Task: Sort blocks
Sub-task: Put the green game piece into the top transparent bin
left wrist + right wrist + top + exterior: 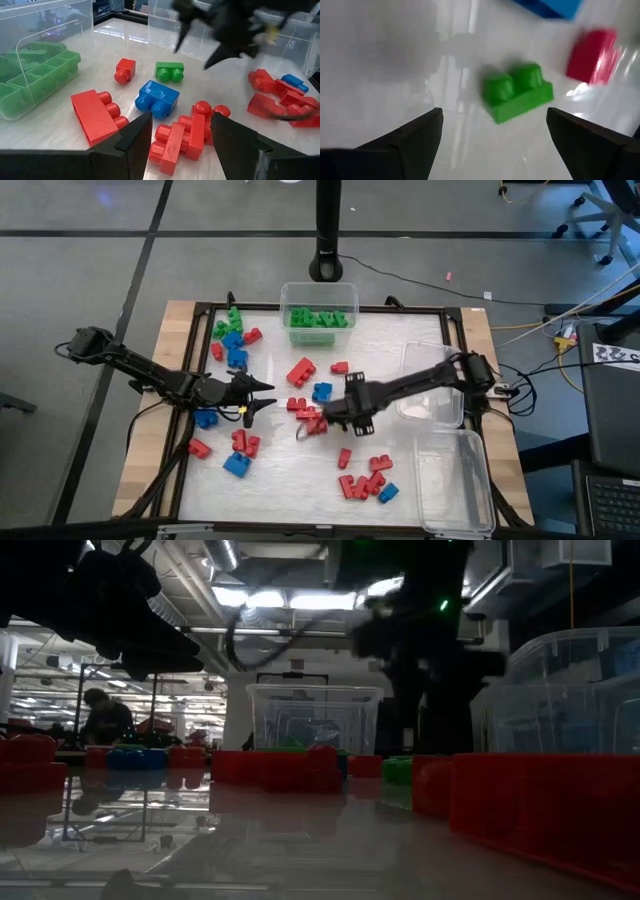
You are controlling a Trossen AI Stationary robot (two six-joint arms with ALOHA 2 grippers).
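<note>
- Right hand (490,145), spread wide and empty, straddles the small green studded plastic brick (516,97) mid-surface (300,480), lined up for pickup.
- Left hand (180,135), open and empty, faces the red studded bricks (182,137), likely its target.

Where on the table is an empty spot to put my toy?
Bare white tabletop lies between the blue brick and the red brick cluster. Also bare: between the green-filled clear tub and the empty clear tub. The middle is crowded.

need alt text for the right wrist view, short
A small green two-stud block lies on the glossy white table, centred ahead of the right gripper, whose dark jaws stand open on either side. A red block and part of a blue block lie beyond it.
</note>
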